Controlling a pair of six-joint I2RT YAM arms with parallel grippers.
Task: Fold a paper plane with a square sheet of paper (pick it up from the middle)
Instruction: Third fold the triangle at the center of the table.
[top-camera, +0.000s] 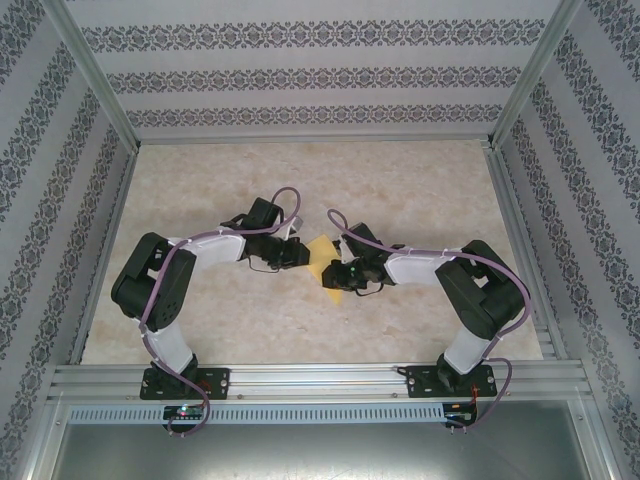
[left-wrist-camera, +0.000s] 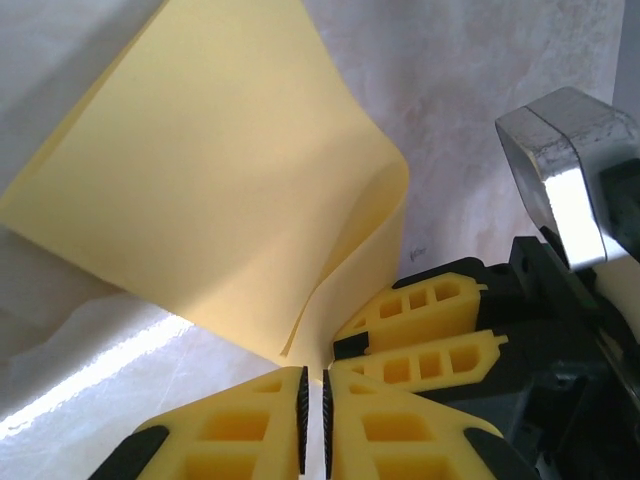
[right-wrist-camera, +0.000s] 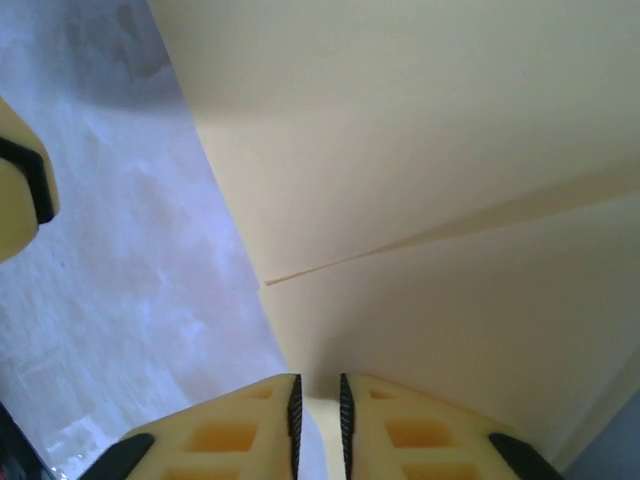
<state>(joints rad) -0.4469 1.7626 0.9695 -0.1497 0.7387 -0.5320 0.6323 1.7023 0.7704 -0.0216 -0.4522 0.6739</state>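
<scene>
The square sheet of paper lies mid-table between my two grippers. Its mustard-yellow surface is bent over in two curved layers, with one side lifted off the table. My left gripper meets it from the left. In the left wrist view, the left gripper has its jaws almost together on the paper's lower corner. My right gripper comes in from the right. In the right wrist view, the right gripper is closing on the paper's edge between its pads. The right gripper's fingers sit just beside my left ones.
The marbled tabletop is boxed in by patterned walls and aluminium rails, with the front rail by the arm bases. Both arms bend in towards the centre, elbows out to the sides.
</scene>
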